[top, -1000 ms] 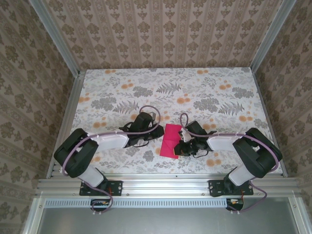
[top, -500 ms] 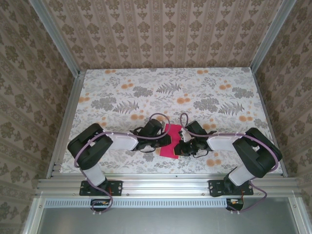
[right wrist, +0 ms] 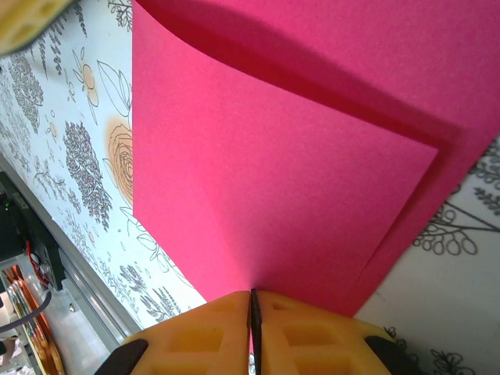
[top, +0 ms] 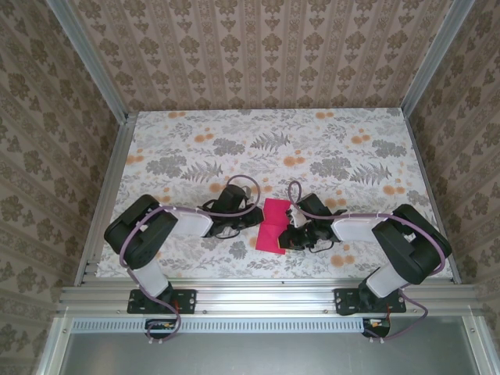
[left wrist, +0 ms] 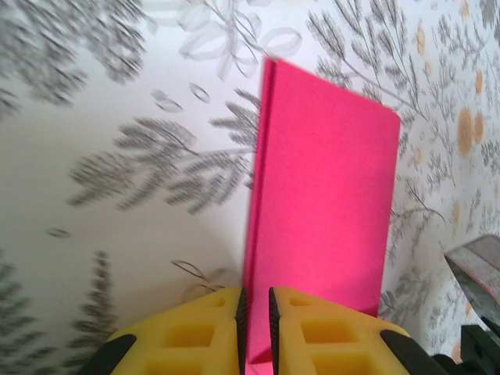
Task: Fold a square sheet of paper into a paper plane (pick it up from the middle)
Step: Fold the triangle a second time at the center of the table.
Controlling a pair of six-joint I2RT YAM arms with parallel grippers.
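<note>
The square sheet of paper (top: 273, 216) is magenta-red and lies folded over into a two-layer rectangle between the two arms. My right gripper (top: 288, 237) is at its near right edge. In the right wrist view the paper (right wrist: 297, 156) has its upper layer lifted, and the right gripper (right wrist: 252, 301) is shut on that layer's edge. My left gripper (top: 255, 221) is at the sheet's left edge. In the left wrist view the left gripper (left wrist: 255, 303) has its jaws a narrow slit apart, pointing at the paper (left wrist: 320, 195) along the folded edge. The paper plane is out of view.
The table (top: 234, 148) has a floral print with orange flowers. Patterned walls and aluminium rails close it in on three sides. Part of the right arm (left wrist: 478, 277) shows beside the paper in the left wrist view.
The left gripper moved right onto the paper's left edge, then drew back slightly left. The left arm's elbow shifted right. The right gripper and the paper stayed put.
</note>
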